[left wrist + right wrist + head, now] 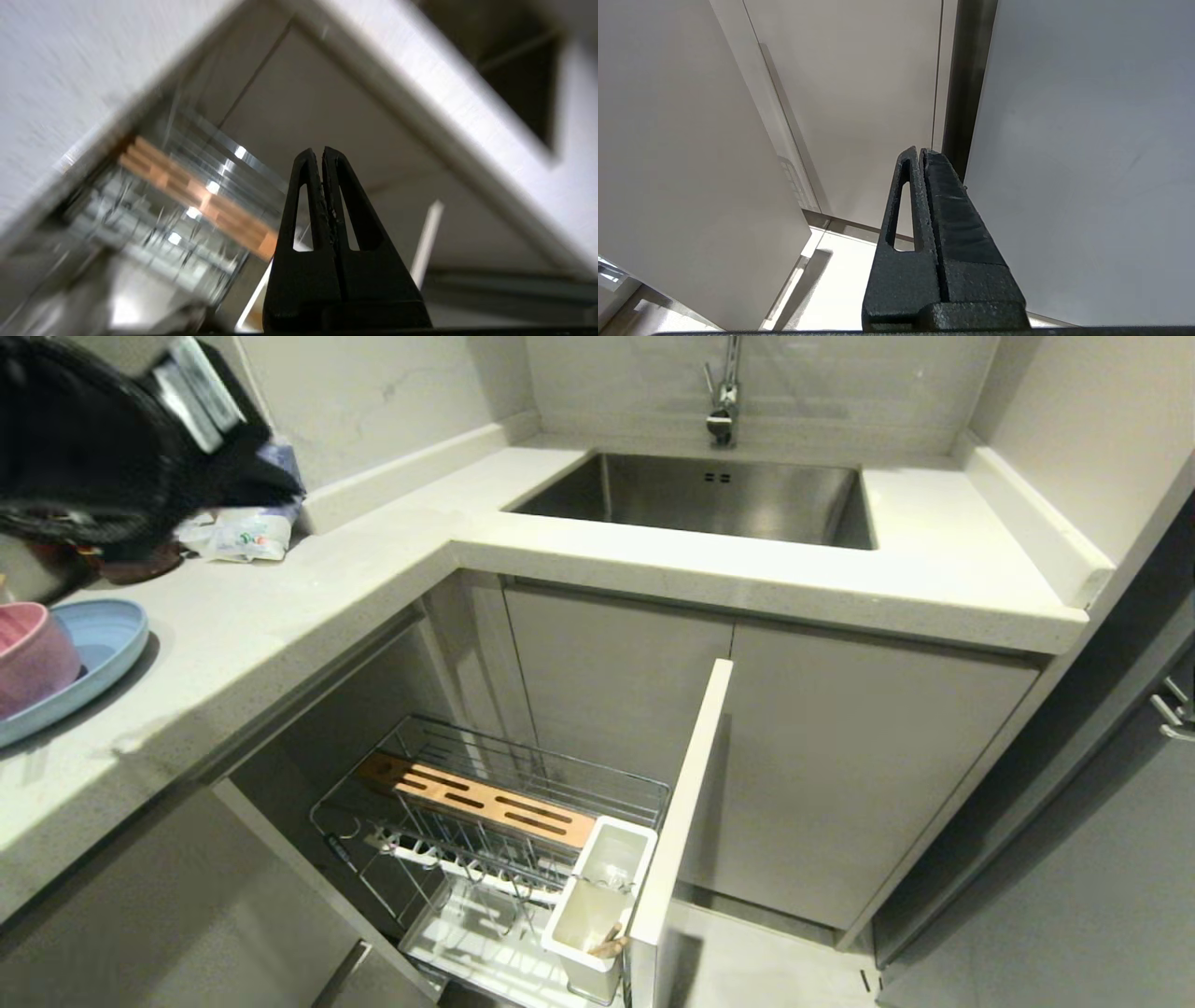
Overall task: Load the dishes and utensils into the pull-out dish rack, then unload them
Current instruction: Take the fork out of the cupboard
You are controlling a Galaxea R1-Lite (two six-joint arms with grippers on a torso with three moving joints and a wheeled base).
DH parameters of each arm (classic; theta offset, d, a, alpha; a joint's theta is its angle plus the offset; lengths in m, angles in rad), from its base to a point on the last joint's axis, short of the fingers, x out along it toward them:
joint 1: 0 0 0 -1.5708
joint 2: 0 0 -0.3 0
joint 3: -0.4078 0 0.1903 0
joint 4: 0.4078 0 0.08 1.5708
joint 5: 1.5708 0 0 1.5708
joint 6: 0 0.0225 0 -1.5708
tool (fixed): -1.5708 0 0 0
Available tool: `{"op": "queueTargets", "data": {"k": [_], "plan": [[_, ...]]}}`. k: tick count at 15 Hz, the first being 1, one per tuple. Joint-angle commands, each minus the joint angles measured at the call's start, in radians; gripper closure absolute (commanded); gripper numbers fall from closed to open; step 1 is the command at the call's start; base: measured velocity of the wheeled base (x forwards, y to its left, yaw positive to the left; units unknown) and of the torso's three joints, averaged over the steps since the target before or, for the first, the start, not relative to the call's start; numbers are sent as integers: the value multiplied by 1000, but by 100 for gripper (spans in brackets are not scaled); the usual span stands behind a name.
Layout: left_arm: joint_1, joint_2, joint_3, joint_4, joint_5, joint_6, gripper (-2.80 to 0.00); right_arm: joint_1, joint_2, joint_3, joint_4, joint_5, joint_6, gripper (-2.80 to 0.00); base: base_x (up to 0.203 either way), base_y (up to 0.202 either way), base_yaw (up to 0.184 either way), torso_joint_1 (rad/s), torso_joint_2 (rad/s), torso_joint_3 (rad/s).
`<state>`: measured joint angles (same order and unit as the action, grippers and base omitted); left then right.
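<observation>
The pull-out dish rack [523,775] stands drawn out below the counter, with its wooden strip [485,800], white utensil cup [597,896], drip tray [467,943] and tall front panel [686,793]. Light-wood utensil tips [609,947] show in the cup's near compartment. On the counter at the far left, a pink bowl [33,653] sits on the light-blue plate [103,639]. My left arm [84,439] is a dark blur above them. The left gripper [322,151] is shut and empty, with the rack [154,233] blurred beyond it. My right gripper [920,150] hangs shut and empty beside cabinet fronts.
A steel sink [709,499] with a faucet [724,392] is set in the counter's far corner. A crumpled packet [238,534] and a dark brown pot [28,569] sit at the back left. White cabinet doors [822,756] stand behind the rack. A handle [1172,709] juts out at the right.
</observation>
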<state>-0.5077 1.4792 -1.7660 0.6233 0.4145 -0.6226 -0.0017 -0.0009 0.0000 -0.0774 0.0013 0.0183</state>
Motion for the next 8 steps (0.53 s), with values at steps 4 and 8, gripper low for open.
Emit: {"op": "queueTargets", "data": {"k": [4,8], "plan": [[-84,226,127,54,6,69,0,0,-1,26,-1,0,0,0,0,0,0,0,0,0],[-159,249,310,-8,3,253,0,0,-1,26,-1,0,0,0,0,0,0,0,0,0]]}}
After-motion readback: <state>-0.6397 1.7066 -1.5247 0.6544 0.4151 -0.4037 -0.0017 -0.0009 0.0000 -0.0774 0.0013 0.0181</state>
